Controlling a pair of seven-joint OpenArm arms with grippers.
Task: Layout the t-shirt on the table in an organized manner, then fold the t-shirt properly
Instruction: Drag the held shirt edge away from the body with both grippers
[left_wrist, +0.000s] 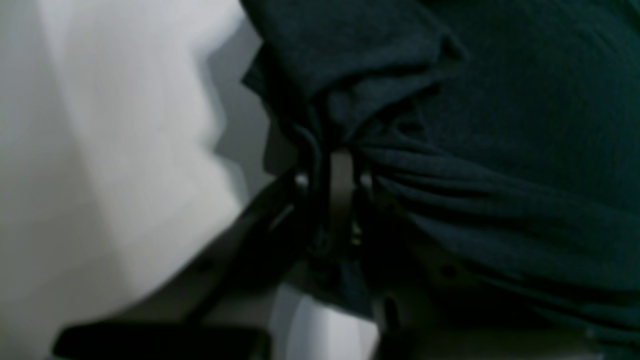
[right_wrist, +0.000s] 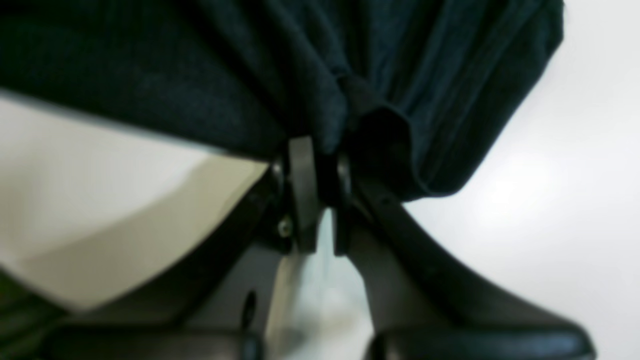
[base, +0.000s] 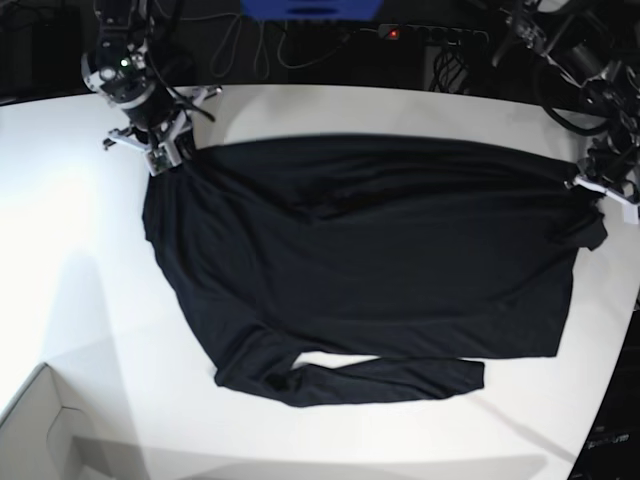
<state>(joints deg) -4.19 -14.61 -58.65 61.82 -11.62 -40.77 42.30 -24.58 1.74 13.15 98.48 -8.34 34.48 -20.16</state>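
The t-shirt (base: 370, 260) lies spread across the table (base: 70, 280), black and plain, its body stretched wide between my two arms near the far edge, with one long sleeve trailing along the near hem from a bunch at the near-left of the base view to a cuff right of centre. It is not flat yet: soft ridges run through the chest, and the cloth gathers into tight pleats where I hold it. My right gripper (right_wrist: 317, 165) is clenched on a corner of the fabric, the two dark fingers pressed together with a fold pinched between them and more cloth draped over their tips. My left gripper (left_wrist: 340, 170) is likewise clamped on a gathered bunch, folds radiating out from the pinch (the picture is dim there, but the cloth plainly runs into the closed jaws). What worries me is the tension: I judge that if my arms pull further apart the thin pinch on either side could slip out, and one end would slump back into a heap. Pulling unevenly could also drag the whole garment sideways, toward the curved table edge by my left arm, where the corner already sits close to the rim. The trailing sleeve is another risk; lifting without minding it would likely fold it under the body. At the near-left corner a pale cardboard box (base: 35, 430) stands well apart from the cloth.
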